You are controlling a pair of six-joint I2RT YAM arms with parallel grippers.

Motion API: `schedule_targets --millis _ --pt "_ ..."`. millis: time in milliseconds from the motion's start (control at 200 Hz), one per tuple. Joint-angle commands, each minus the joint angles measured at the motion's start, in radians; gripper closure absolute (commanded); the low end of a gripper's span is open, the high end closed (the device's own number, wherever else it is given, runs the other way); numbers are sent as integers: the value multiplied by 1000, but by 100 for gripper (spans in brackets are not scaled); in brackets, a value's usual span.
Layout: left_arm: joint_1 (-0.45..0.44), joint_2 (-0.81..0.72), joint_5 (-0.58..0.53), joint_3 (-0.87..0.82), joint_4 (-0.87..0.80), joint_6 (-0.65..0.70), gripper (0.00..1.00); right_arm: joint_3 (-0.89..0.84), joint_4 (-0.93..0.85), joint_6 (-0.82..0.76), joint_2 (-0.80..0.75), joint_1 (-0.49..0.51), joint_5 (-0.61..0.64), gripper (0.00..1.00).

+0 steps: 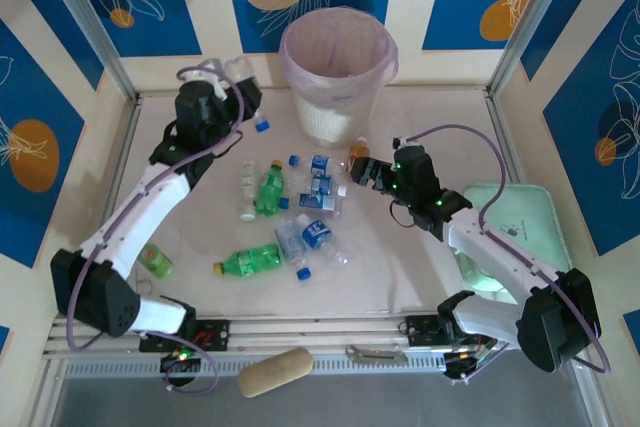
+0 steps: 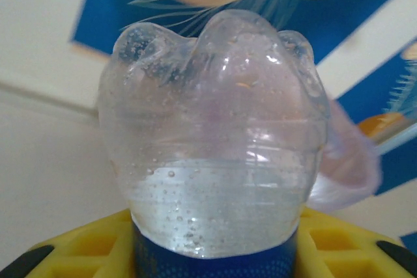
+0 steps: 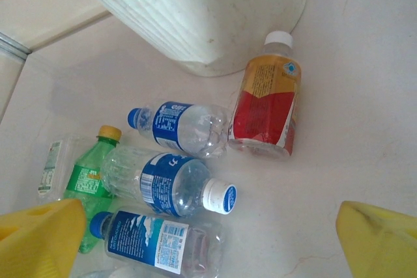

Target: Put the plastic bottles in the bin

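My left gripper [image 1: 233, 85] is raised at the back left, left of the bin [image 1: 338, 57], and is shut on a clear plastic bottle [image 1: 240, 70]. In the left wrist view that bottle [image 2: 212, 135], blue-labelled and part full of water, stands between the yellow fingers [image 2: 91, 245]. My right gripper [image 1: 356, 175] hangs open above the pile of bottles [image 1: 310, 197] in front of the bin. Below its yellow fingertips [image 3: 39, 236] lie three blue-labelled bottles [image 3: 163, 183], a green one [image 3: 88, 180] and a red-labelled amber bottle [image 3: 267, 105] beside the bin's base [image 3: 208, 11].
More green bottles lie at the middle [image 1: 250, 261] and far left [image 1: 155, 262]. Blue caps [image 1: 262, 127] sit on some of the bottles. A pale green tray [image 1: 510, 212] sits under the right arm. A tan roll [image 1: 275, 371] lies by the near rail.
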Motion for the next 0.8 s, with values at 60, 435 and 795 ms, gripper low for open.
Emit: schedule_targets --millis 60,435,795 --pt "-57 177 107 256 104 81 58 -18 -21 16 -49 -27 -34 1" --pt "-109 700 130 983 53 169 58 -76 -41 34 -115 -72 -68 1" --pt "-128 925 85 1172 -1 249 56 -101 -57 34 -163 -103 -79 1"
